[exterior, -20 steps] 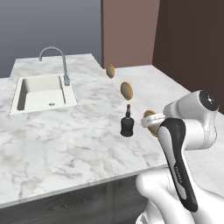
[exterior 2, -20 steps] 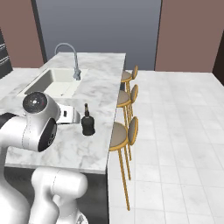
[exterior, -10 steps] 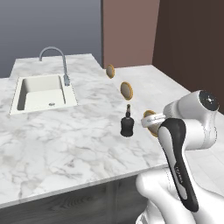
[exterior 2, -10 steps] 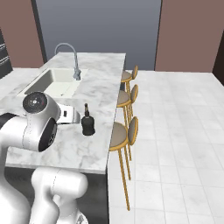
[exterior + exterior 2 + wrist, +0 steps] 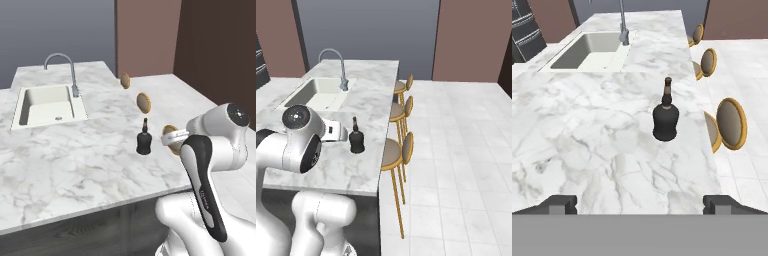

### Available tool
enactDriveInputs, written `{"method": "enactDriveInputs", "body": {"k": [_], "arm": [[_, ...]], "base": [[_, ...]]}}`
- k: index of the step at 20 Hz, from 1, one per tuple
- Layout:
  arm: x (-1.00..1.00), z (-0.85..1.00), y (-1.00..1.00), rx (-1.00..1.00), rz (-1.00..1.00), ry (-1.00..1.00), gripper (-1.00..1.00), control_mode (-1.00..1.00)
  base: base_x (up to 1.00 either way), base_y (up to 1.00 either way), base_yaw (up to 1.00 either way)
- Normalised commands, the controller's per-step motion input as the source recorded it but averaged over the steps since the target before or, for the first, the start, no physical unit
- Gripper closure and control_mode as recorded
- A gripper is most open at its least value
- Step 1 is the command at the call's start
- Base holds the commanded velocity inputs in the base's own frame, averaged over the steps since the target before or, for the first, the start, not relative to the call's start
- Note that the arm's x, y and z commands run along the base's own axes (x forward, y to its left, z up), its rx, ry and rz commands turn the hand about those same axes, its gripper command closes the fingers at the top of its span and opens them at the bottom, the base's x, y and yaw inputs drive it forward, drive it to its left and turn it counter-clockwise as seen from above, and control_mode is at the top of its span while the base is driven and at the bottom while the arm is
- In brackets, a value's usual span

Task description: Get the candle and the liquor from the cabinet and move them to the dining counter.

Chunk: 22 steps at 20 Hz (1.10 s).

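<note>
Only the base has just begun to move since the earlier frames: arm and bottle are still, both base views have shifted slightly. Claw [image 5: 640,204] released, its two dark tips standing at the widest spread and grasping nothing, pulled back from the liquor [image 5: 664,119] and above the marble top. Liquor upright on the dining counter [image 5: 587,145], alone, near the counter's stool-side edge and well apart from the sink [image 5: 592,50]; in the right base view the bottle [image 5: 356,141] stands just beside the wrist, apart from it as far as that angle allows.

Candle: no candle stands on the visible part of the counter, so by judgement half of the task remains and the arm must go back to the cabinet.

Risks, judged from this layout. The forearm and wrist sit close to the bottle; a wide swing as the arm folds away could clip the thin neck and topple it. A toppled bottle so near the edge could roll off toward the stools [image 5: 401,150]. A base that drives off before the arm is tucked in carries the same hazard.

Surface: white grey-veined marble, smooth and glossy, offering little grip to a squat round-bodied bottle. Inset sink and curved faucet [image 5: 65,70] toward the far corner.

Room: three tan round stools along the counter's side, pale tiled floor [image 5: 461,150], maroon and grey walls behind.
</note>
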Motion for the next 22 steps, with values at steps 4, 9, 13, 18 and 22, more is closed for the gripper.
{"method": "enactDriveInputs", "body": {"k": [4, 9, 13, 18, 22], "arm": [[0.0, 0.0, 0.0, 0.0, 0.0, 0.0, -1.0, 1.0], [0.0, 0.0, 0.0, 0.0, 0.0, 0.0, -1.0, 1.0], [0.0, 0.0, 0.0, 0.0, 0.0, 0.0, -1.0, 1.0], [0.0, 0.0, 0.0, 0.0, 0.0, 0.0, -1.0, 1.0], [0.0, 0.0, 0.0, 0.0, 0.0, 0.0, -1.0, 1.0]], "base": [[-0.67, 0.01, -0.04], [-0.64, 0.08, 0.0], [-0.3, 0.26, 0.08], [-0.03, 0.3, 0.44], [0.0, 0.23, 0.59]]}}
